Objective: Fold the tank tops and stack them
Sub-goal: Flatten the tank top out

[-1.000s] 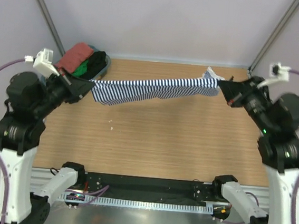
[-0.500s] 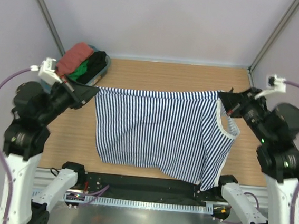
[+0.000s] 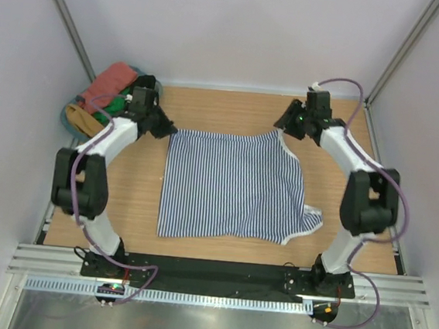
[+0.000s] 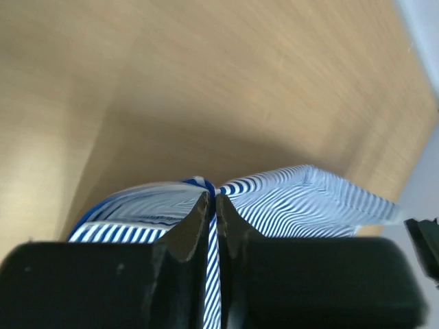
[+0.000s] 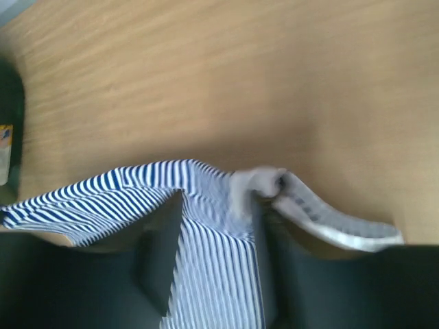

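**Navy striped tank top [image 3: 233, 185] being laid on the bench [image 3: 225, 107]**

My left tool [image 4: 211, 199] pinches one far corner tight. My right tool [image 5: 216, 205] stands parted around the other; blur hides contact. The rust-red tank top [image 3: 113, 76] lies atop the heap, far left.

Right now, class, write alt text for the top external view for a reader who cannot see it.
A navy-and-white striped tank top is being laid out on a wooden table, with the left fingers and the right fingers at its two far corners. A heap of other clothes sits at the table's far left corner.
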Available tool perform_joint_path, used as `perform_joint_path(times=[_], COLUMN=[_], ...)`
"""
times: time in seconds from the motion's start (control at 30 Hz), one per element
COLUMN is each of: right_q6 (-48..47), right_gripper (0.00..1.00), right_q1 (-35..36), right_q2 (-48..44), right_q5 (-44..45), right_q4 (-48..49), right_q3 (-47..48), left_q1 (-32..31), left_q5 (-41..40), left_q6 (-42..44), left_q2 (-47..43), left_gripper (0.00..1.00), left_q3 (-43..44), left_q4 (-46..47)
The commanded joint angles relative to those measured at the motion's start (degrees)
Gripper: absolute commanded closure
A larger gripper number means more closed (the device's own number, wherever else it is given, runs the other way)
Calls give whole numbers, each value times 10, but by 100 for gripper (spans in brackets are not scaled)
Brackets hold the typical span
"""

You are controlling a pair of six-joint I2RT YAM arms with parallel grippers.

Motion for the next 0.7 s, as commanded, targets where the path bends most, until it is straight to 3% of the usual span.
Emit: perform_joint_path(times=[0.0, 0.03, 0.07, 0.13, 0.17, 0.2, 0.27, 0.3, 0.37, 0.57, 0.67], right_q6=[25, 27, 25, 10, 7, 1, -6, -7, -9, -11, -4], right_gripper=[42, 32, 29, 25, 25, 25, 30, 39, 42, 30, 15], right_q1=[-2, -3, -2, -2, -3, -3, -6, -7, -7, -9, -9], right_q2=[104, 133, 132, 88, 65, 47, -1, -13, -47, -131, -167], right_q5=[24, 30, 39, 49, 56, 64, 78, 85, 120, 158, 204], right_q4=[94, 62, 52, 63, 69, 71, 70, 56, 41, -4, -1], right_q3=[158, 185, 203, 153, 128, 106, 43, 26, -18, -140, -188], left_q1=[10, 11, 13, 11, 9, 9, 10, 8, 3, -30, -31], left_q5=[-36, -43, -53, -61, -73, -90, -82, -74, -49, -26, -32], left_q6=[-4, -3, 3, 26, 29, 29, 36, 38, 47, 65, 70], left_q2=[113, 138, 163, 161, 133, 118, 81, 43, 4, -166, -219], left_gripper=[91, 68, 31, 25, 10, 5, 4, 4, 6, 7, 7], left_q3=[163, 194, 247, 263, 240, 224, 168, 146, 84, -87, -168], left_q4=[108, 70, 43, 3, -1, -13, -17, -17, -18, -56, -57])
